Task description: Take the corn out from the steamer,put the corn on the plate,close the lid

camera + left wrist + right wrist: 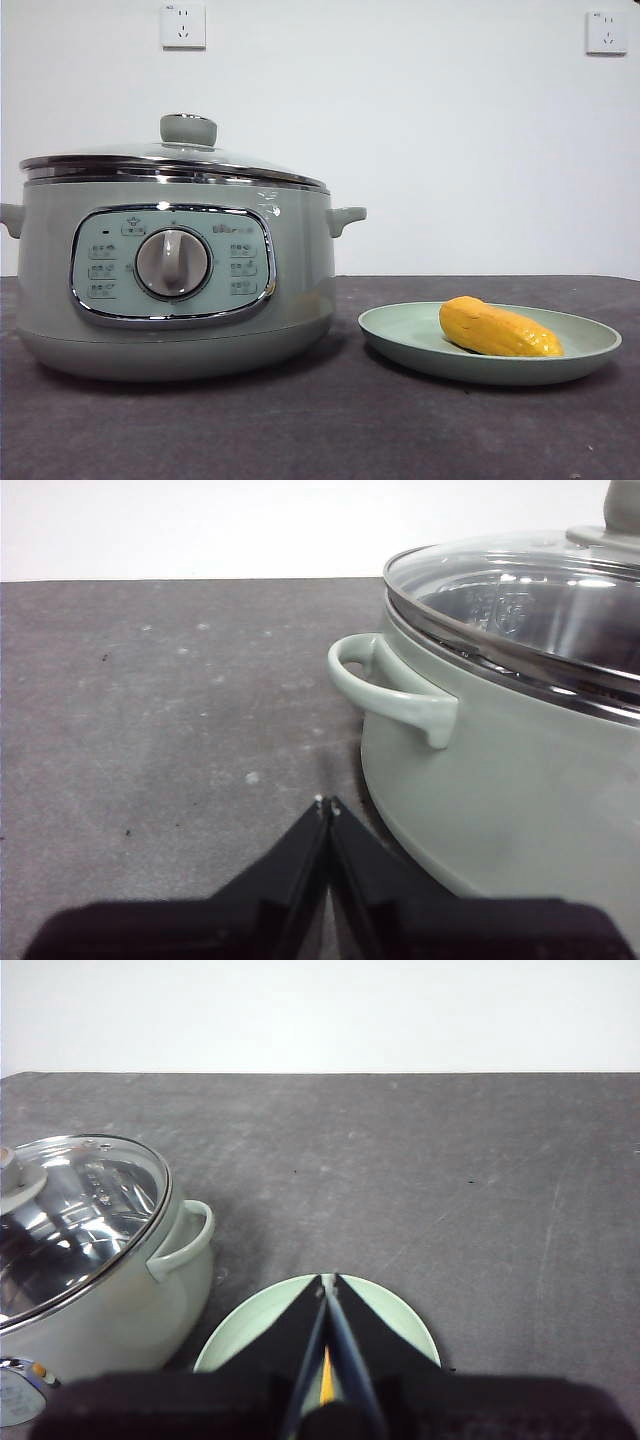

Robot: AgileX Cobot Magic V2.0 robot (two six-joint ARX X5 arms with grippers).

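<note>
The sage-green steamer [175,275] stands on the left of the dark table with its glass lid [170,160] seated on the rim, knob up. To its right the yellow corn [497,329] lies on the pale-green plate [590,345]. My left gripper [327,804] is shut and empty, low beside the steamer's side handle [390,685]. My right gripper [327,1280] is shut and empty, above the plate [250,1325]; a sliver of corn [326,1380] shows between its jaws. Neither arm appears in the front view.
Two wall sockets [183,25] sit on the white wall behind. The dark tabletop [450,1180] stretches beyond the plate and steamer [90,1260].
</note>
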